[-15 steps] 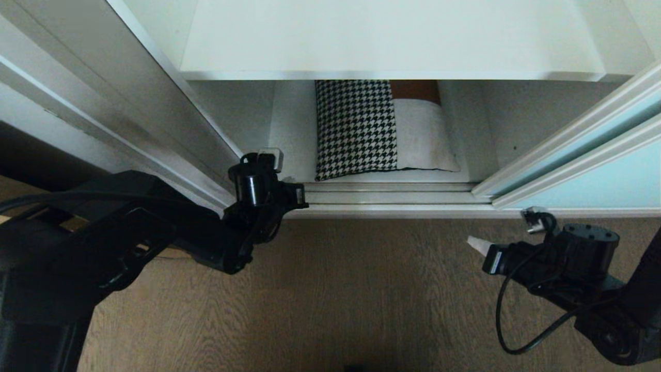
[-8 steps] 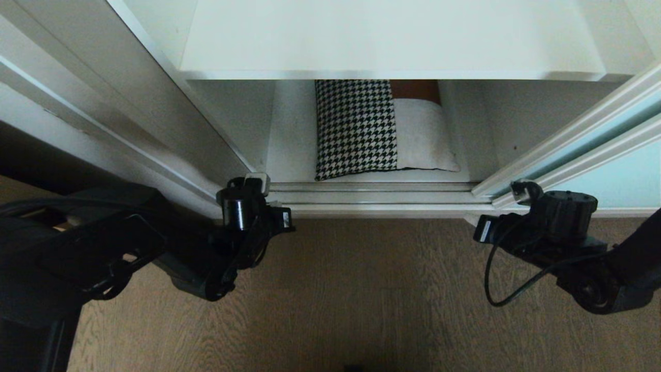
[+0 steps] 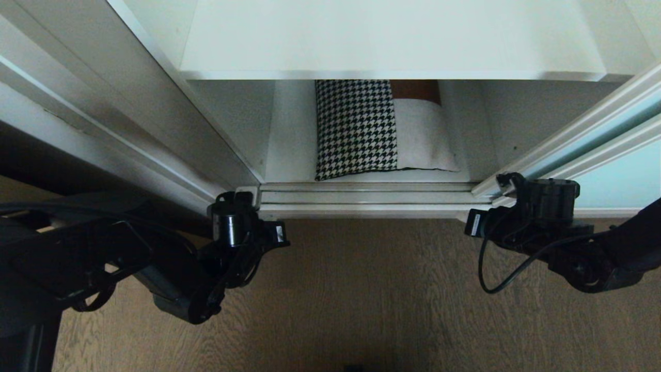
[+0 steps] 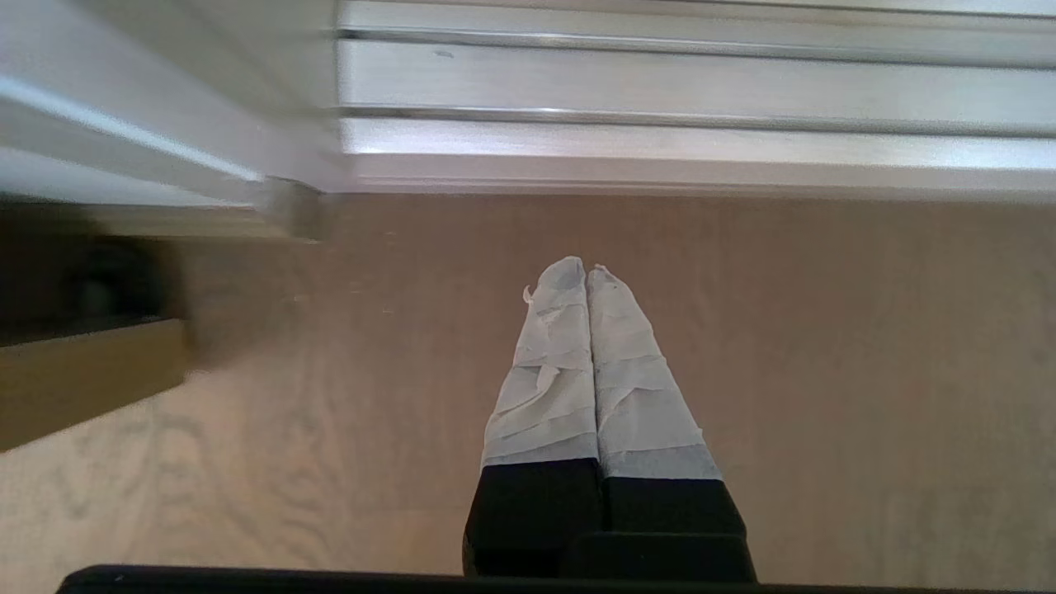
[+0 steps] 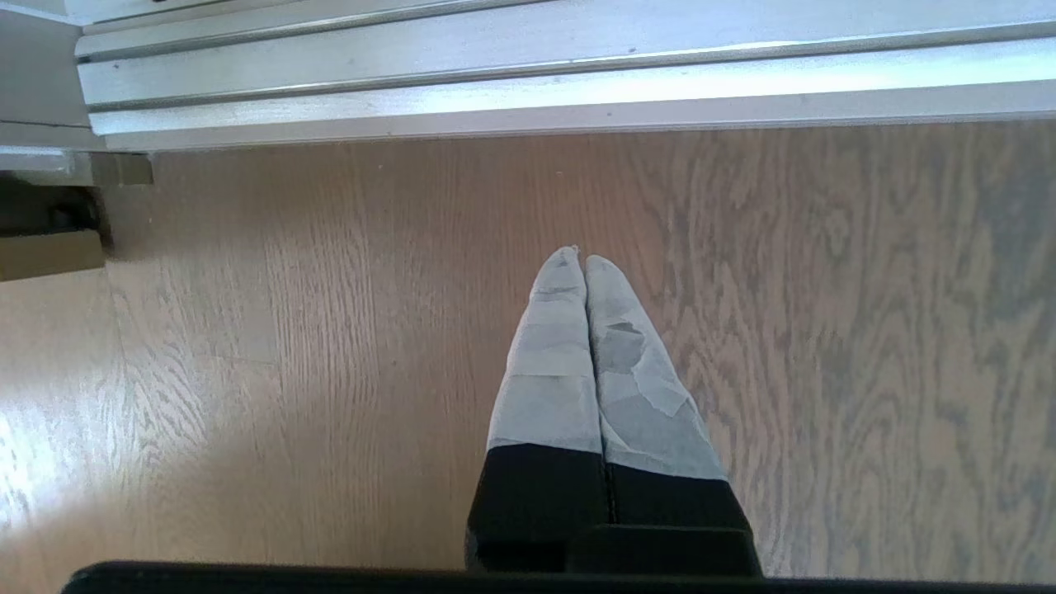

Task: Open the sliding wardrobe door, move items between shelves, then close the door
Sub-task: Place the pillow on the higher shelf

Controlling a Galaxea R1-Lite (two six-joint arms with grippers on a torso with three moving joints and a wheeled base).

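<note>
The left (image 4: pixel 586 276) gripper has drawn back from the doorway and the right has moved toward it, both with fingers pressed together and empty, over the floor (image 3: pixel 361 289), leaving the cushion (image 3: pixel 379 129) on the bottom shelf (image 3: pixel 289 150) and the sliding door (image 3: pixel 614 178) open.

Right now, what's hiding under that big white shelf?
Under the white shelf a houndstooth cushion lies on the lower shelf. Its back part, with most of the brown patch, is covered by the shelf above.
</note>
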